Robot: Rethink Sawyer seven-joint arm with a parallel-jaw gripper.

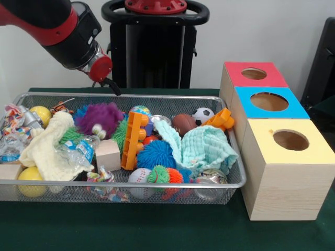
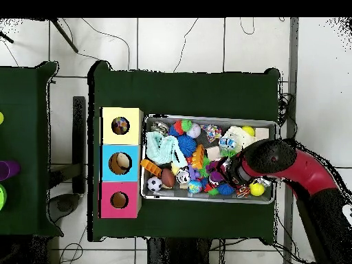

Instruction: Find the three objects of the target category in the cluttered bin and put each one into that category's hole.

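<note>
Balls and other small toys fill the wire bin (image 1: 230, 180), which sits on the green table (image 1: 157, 230) beside a row of three wooden boxes. Each box has a coloured top with a round hole: red (image 1: 254, 73), blue (image 1: 269, 101) and yellow (image 1: 291, 140). The task sentence does not name the target category, so the three wanted objects cannot be identified from the pictures alone.

Candidates lying exposed include a small soccer ball (image 1: 202, 115) and a brown football (image 1: 183, 124) near the far rim, a blue spiky ball (image 1: 156, 154) at the centre, a baseball (image 1: 139, 177) against the near wall, and a yellow ball (image 1: 31, 180) in the near corner. A mint cloth (image 1: 207, 149) and a cream cloth (image 1: 49, 149) drape over part of the heap and probably hide further pieces, which is why a search is required.

The gripper (image 1: 111, 85) hangs just above the far rim of the bin, near a purple fuzzy toy (image 1: 99, 119), and carries nothing visible. Only a dark tip shows below the red wrist, so the jaw opening cannot be determined. In the overhead view the arm (image 2: 302, 172) reaches over the end of the bin farthest from the boxes. That view shows something lying inside the yellow and blue holes; what it is cannot be made out.

An orange plastic block (image 1: 133, 140) stands on edge amid the clutter and could obstruct a descent at the centre.
</note>
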